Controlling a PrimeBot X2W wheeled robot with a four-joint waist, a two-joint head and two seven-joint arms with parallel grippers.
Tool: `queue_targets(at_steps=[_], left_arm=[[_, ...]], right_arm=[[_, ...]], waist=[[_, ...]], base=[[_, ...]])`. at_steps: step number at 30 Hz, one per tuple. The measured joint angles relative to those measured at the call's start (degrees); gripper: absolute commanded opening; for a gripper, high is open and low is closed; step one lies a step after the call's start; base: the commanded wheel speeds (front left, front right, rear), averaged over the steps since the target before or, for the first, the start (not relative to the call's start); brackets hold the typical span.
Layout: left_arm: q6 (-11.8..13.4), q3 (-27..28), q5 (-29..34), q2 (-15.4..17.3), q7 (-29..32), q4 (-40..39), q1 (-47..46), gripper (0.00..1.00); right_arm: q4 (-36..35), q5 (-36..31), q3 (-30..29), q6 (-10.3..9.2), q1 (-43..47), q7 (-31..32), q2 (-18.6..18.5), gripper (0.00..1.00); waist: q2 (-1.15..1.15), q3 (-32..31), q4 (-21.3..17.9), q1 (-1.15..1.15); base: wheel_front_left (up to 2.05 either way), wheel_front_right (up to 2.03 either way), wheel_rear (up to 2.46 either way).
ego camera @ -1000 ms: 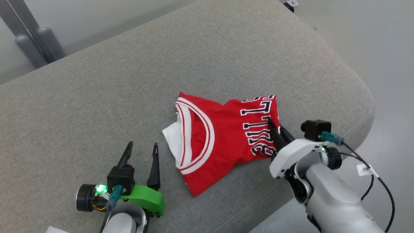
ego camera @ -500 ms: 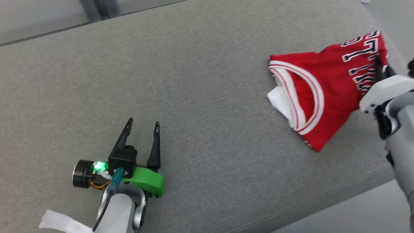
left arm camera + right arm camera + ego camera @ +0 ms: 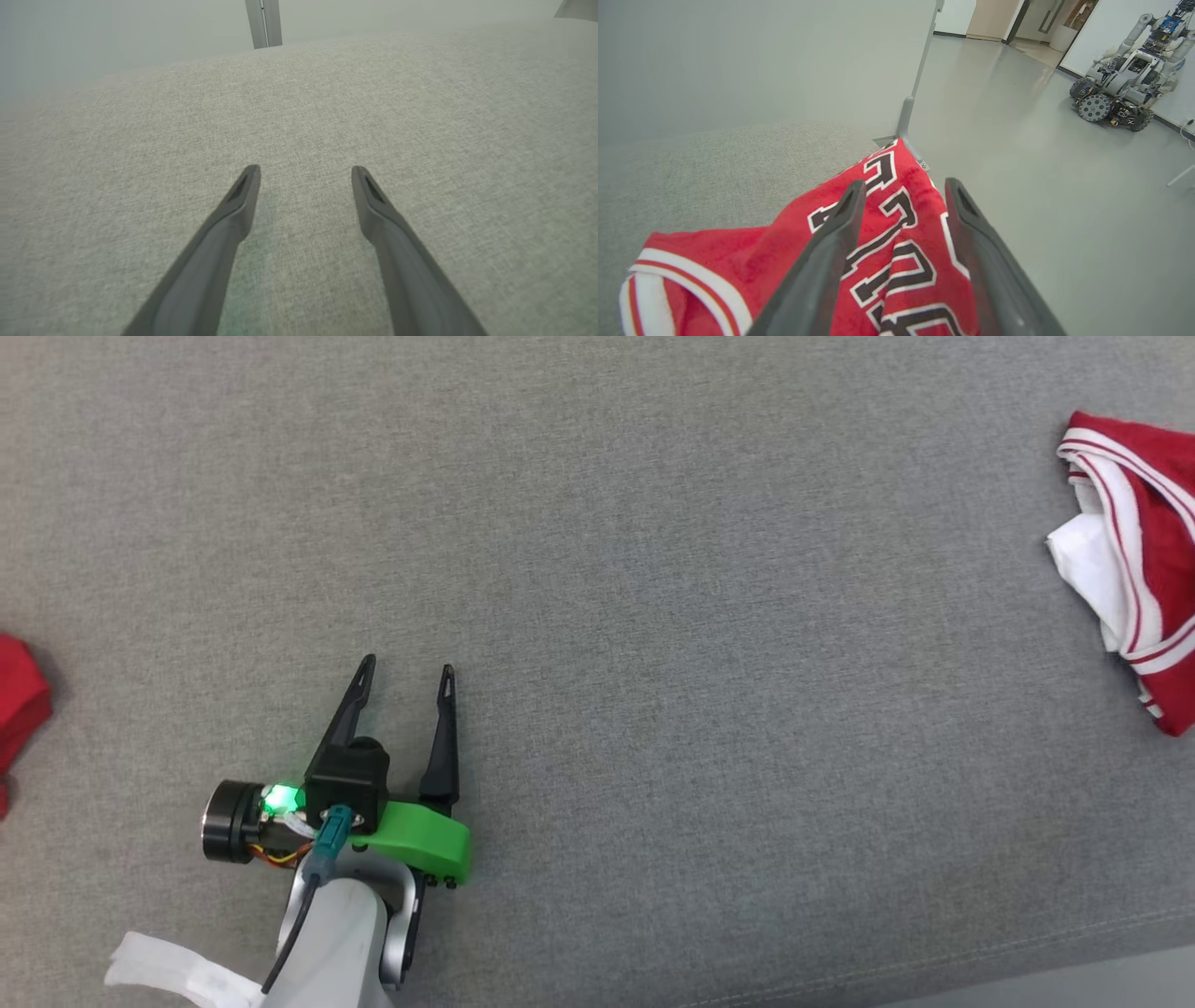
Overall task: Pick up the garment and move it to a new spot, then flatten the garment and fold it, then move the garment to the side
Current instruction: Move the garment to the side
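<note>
Head view: the left gripper [image 3: 407,665] hovers spread and empty over the grey tabletop [image 3: 672,569]. The garment [image 3: 1153,560] lies far to its right, cut off by the edge.

Left wrist view: bare fabric ahead.

Right wrist view: the right gripper [image 3: 904,185] is spread astride bunched garment [image 3: 738,252]. I'd judge it mid-move. Next it needs to move away, and the contact is hidden.

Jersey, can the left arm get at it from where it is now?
Probably not as it stands. The left gripper sits open at the lower left of the head view, the jersey at the far right edge across bare cushion. Nothing blocks the way; the stretch just looks too long.
</note>
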Motion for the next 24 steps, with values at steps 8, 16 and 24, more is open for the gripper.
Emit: queue_targets(at_steps=[8,16,24], left_arm=[[0.5,1.7,-1.2,0.0,0.0,-0.1,0.9,1.0],[0.8,4.4,-2.1,0.0,0.0,-0.1,3.9,1.0],[1.6,7.7,-3.6,0.0,0.0,-0.1,6.9,1.0]], right_arm=[[-10.7,-4.0,-1.3,0.01,1.4,0.0,8.9,1.0],[-20.8,4.4,10.0,0.01,10.5,0.0,14.7,1.0],[-27.3,8.9,18.7,0.01,21.8,0.0,20.0,1.0]], waist=[[0.0,-1.6,1.2,0.0],[0.0,-5.7,2.1,0.0],[0.0,-9.9,4.0,0.0]], base=[[0.0,0.0,0.0],[0.0,0.0,0.0],[0.0,0.0,0.0]])
